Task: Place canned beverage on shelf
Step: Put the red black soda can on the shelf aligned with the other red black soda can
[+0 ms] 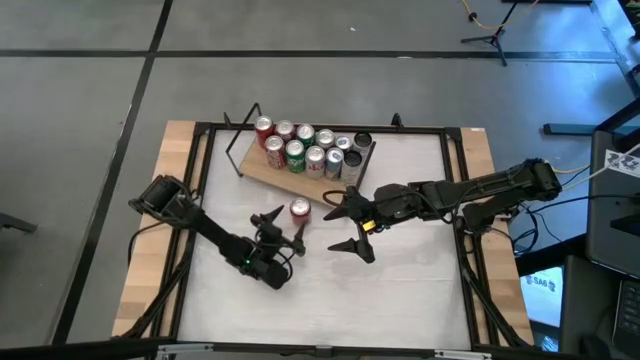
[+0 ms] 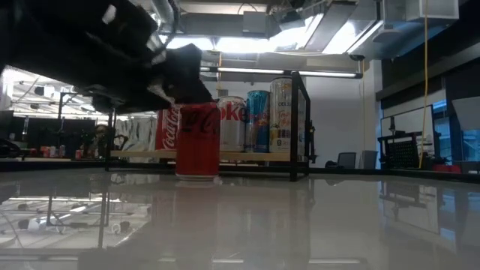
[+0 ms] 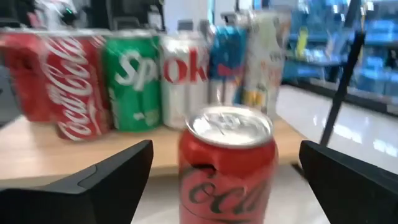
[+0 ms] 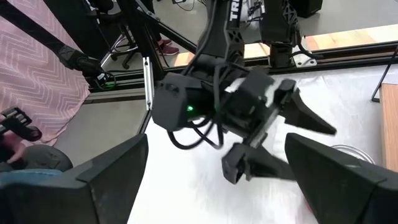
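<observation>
Rectangular light-brown wooden shelf – far half filled by a cluster of upright cans, near strip left bare | red cola can stood on white tabletop just before it, flanked by spread left gripper | right gripper – beside.

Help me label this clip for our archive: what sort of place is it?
Probably a robotics lab or test workshop: two arms at a framed table, camera stands on bare concrete floor, open ceiling lights. Left gripper waits, jaws open, by a red can.

Bright overhead lights, glare on the glossy tabletop, motion-blurred cans, arm silhouetted dark.
</observation>
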Action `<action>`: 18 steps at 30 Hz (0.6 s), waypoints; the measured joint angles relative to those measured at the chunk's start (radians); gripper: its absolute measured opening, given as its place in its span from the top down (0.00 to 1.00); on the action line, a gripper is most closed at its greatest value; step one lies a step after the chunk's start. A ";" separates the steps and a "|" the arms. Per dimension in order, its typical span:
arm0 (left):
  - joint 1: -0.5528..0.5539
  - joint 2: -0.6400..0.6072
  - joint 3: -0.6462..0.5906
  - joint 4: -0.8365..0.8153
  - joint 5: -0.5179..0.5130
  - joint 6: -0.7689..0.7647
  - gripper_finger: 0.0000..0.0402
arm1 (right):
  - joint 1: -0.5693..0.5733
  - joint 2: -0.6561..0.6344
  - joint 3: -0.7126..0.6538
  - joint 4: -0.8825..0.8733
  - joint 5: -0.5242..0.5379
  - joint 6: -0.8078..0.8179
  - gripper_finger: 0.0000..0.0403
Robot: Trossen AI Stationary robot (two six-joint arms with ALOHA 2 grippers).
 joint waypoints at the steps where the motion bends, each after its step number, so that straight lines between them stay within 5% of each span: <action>1: -0.010 0.000 0.000 0.001 -0.029 -0.012 0.02 | 0.000 0.000 0.000 0.000 0.000 0.000 0.08; 8: -0.059 -0.058 0.002 0.011 -0.048 -0.107 0.02 | 0.000 0.000 0.000 -0.001 0.000 0.000 0.08; 18: -0.042 -0.291 0.066 0.015 0.400 0.416 0.02 | 0.000 0.000 0.000 -0.001 0.000 0.000 0.08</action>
